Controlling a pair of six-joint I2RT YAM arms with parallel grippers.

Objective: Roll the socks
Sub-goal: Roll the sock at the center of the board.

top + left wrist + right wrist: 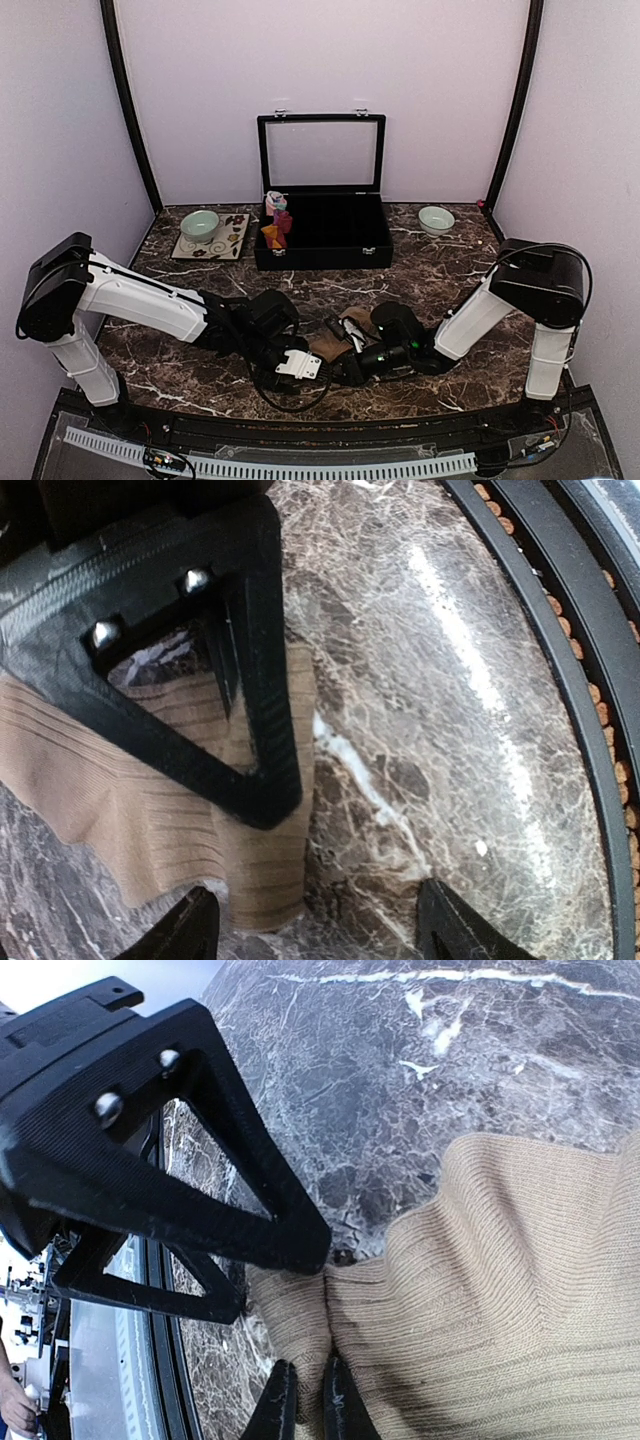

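Note:
A tan-brown sock [327, 347] lies flat on the marble table between my two grippers. My right gripper [308, 1407] is shut on a pinched fold at the edge of this ribbed sock [500, 1310]. My left gripper [322, 935] stands open just above the table, one fingertip [190, 930] next to the sock's corner [150, 810], the other over bare marble. The right gripper's black fingers [240, 690] cross the left wrist view over the sock. A red and orange sock [277, 230] sits in the left end of the black box at the back.
A black box [320, 250] with its glass lid raised stands at the back centre. A green bowl [200, 224] on a flowered tile is at back left, a pale bowl [435, 219] at back right. The table's black front rail [590, 680] runs close to my left gripper.

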